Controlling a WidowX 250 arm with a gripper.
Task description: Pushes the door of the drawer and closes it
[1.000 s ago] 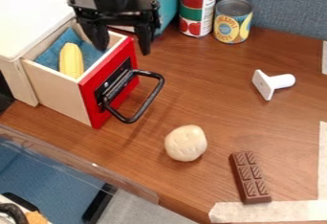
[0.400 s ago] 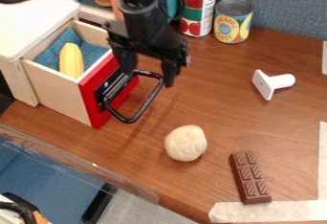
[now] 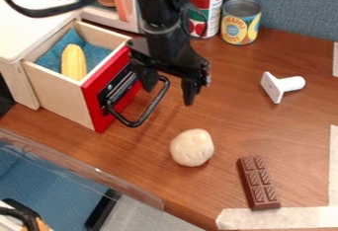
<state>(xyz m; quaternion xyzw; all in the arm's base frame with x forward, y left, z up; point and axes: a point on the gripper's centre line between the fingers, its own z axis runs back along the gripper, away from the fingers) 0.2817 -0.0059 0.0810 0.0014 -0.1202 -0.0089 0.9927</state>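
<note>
Gripper (image 3: 170, 94): by the drawer's black handle (image 3: 153, 105), jaws spread wide, gripping nothing
Drawer (image 3: 95, 102): standing open from the white box (image 3: 29, 25)
Corn (image 3: 73, 62): inside, on blue cloth (image 3: 96, 53)

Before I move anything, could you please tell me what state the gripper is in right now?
Gripper: open, fingers spread apart, gripping nothing, close by the drawer's black handle.

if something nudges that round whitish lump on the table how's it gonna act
The whitish lump would probably rock or roll a little, since its sides are rounded. Its slightly uneven outline suggests it may wobble off line rather than run straight. The dimpled surface hints at something doughy that might dent, though its firmness can't be confirmed.
</note>
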